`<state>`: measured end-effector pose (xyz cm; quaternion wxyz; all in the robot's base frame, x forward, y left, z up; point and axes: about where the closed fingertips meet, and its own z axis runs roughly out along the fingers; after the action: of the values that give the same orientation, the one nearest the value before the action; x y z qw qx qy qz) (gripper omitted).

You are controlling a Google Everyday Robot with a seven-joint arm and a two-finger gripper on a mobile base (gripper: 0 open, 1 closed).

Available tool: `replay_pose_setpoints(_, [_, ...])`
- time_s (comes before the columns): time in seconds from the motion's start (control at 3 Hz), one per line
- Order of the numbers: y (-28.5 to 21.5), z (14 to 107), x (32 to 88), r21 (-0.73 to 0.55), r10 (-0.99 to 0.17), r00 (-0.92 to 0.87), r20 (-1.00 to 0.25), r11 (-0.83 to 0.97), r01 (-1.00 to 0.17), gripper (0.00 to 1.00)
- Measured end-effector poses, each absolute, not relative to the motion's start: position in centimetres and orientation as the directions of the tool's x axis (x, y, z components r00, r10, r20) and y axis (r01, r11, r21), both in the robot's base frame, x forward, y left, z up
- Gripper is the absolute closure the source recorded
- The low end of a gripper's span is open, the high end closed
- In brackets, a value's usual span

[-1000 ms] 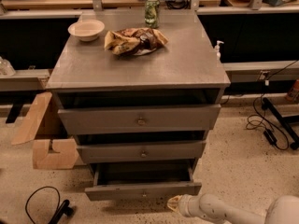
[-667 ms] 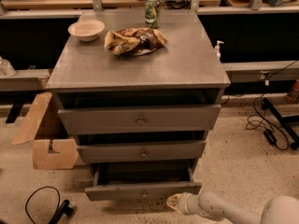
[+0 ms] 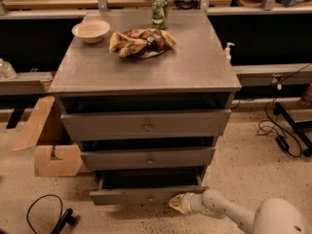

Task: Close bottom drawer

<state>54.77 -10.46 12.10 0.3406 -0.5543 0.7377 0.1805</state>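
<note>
The grey cabinet has three drawers. The bottom drawer (image 3: 146, 194) has the slimmest front panel and a tiny round knob (image 3: 150, 198). It stands pulled out a little, with a dark gap behind its front. My gripper (image 3: 176, 203) is low at the bottom right, its tip touching or just short of the right end of that drawer's front. The white arm (image 3: 229, 211) runs from it to the lower right corner.
The middle drawer (image 3: 148, 158) and top drawer (image 3: 146, 125) also stand slightly out. On the cabinet top (image 3: 195, 67) are a bowl (image 3: 90, 30), a chip bag (image 3: 141, 42) and a green can (image 3: 159, 11). A cardboard box (image 3: 46, 140) sits left, cables (image 3: 280, 130) right, a black cable (image 3: 46, 213) lower left.
My gripper and arm have edged slightly left toward the bottom drawer's right end. The drawer has moved in slightly.
</note>
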Motion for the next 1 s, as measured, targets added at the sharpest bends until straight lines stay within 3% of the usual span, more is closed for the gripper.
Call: replay_pose_setpoints(1.0, [-11.1,12.6,57.1,-0.128,-0.690,-0.156,-0.706,0.341,-0.931,1.00])
